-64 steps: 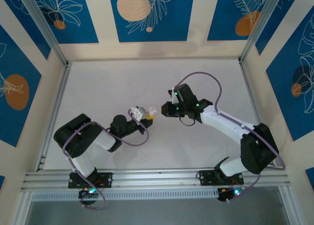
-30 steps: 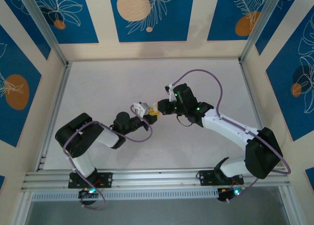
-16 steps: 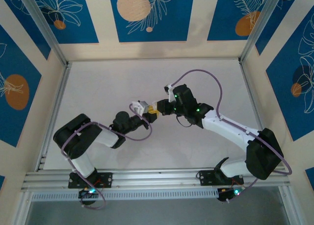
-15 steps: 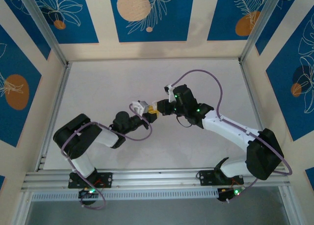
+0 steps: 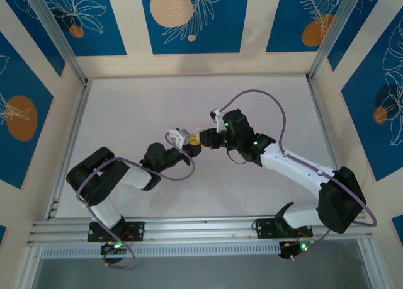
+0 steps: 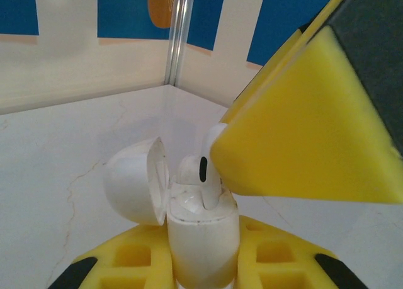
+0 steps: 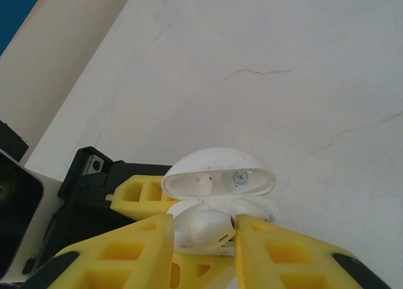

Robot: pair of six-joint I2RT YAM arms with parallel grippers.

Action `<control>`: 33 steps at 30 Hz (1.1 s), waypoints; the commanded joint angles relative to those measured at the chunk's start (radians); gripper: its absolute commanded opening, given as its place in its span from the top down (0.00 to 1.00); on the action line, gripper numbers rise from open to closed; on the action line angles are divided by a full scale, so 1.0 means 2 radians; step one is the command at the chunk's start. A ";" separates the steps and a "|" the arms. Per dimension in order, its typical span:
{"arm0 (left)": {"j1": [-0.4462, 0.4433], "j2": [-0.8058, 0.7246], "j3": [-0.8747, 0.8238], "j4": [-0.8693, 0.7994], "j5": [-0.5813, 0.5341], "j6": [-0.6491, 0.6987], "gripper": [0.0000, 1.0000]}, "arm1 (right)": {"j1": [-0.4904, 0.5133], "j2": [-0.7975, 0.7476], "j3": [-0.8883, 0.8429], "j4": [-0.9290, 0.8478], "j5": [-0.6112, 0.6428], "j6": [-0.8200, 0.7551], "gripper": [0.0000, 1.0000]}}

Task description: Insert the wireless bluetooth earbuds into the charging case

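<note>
- My L pincer (image 6: 201, 267) is clamping the charging case (image 6: 201, 238) low on its body, yellow pads pressing it from both sides, so it's shut tight on the case.
- The case is standing upright in that grip, held up off the table (image 5: 138, 113), roughly mid-table in the top view.
- Its lid (image 6: 135, 188) is hanging open, tipped back to the left in my L wrist view. The lid edge is standing apart from the R pincer's pad.
- One white earbud (image 7: 211, 229) is sitting in the case's well, rounded head poking up above the rim.
- My R pincer (image 7: 204, 238) is reaching in from the opposite side, jaws narrow, one yellow pad on each side of the earbud's head.
- The pad on the right in the R wrist view is touching the earbud. On the other side I can't tell if there's contact, so I can't say whether I'm gripping it or just flanking it.
- Room to move: in the top view both pincers are meeting tip to tip, w/ open tabletop behind and to both sides.
- The left side rail (image 5: 69, 144) and the back wall (image 5: 195, 65) are both well apart from the case.
- The near rail (image 5: 201, 226) is lying by my arm bases, also well away.
- Tightest spot is the open lid's rim just beside my R pads, w/ the L pads directly below them.
</note>
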 commanded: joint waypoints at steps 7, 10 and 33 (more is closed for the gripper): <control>-0.005 -0.018 0.007 0.031 0.012 0.010 0.81 | 0.008 -0.020 -0.004 -0.002 -0.024 -0.010 0.63; -0.005 -0.020 0.006 0.030 0.013 0.012 0.81 | 0.007 -0.025 -0.004 -0.004 -0.022 -0.009 0.61; -0.005 -0.027 0.006 0.030 0.027 0.030 0.81 | -0.007 -0.062 0.014 -0.019 -0.043 -0.008 0.53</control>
